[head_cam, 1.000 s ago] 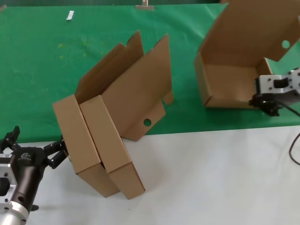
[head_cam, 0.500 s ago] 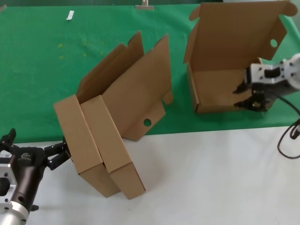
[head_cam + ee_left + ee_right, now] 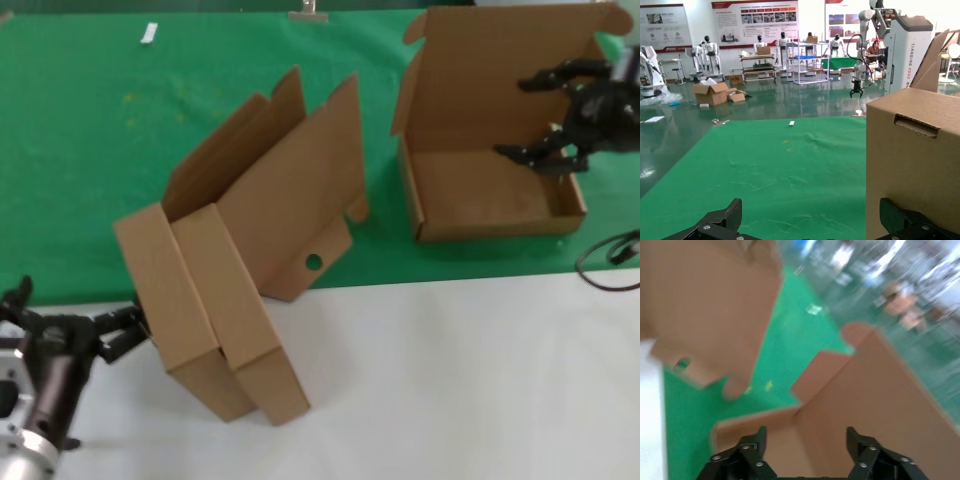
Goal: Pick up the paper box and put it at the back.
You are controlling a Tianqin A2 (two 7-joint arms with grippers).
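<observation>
The paper box stands on the green cloth at the right, its tray flat and its tall lid upright. My right gripper is open and empty. It hovers over the tray's right part, in front of the lid, touching nothing. In the right wrist view its fingers spread before the box's inner wall. My left gripper is open at the near left, beside the pair of leaning boxes. In the left wrist view one fingertip is close by that pair's side.
The leaning pair straddles the border between the cloth and the white tabletop. A small white tag and a grey clip lie at the cloth's far edge. A black cable hangs at the right.
My right gripper set the paper box down on the cloth, opened, let go and rose away up and to the right. The left arm has barely moved.
</observation>
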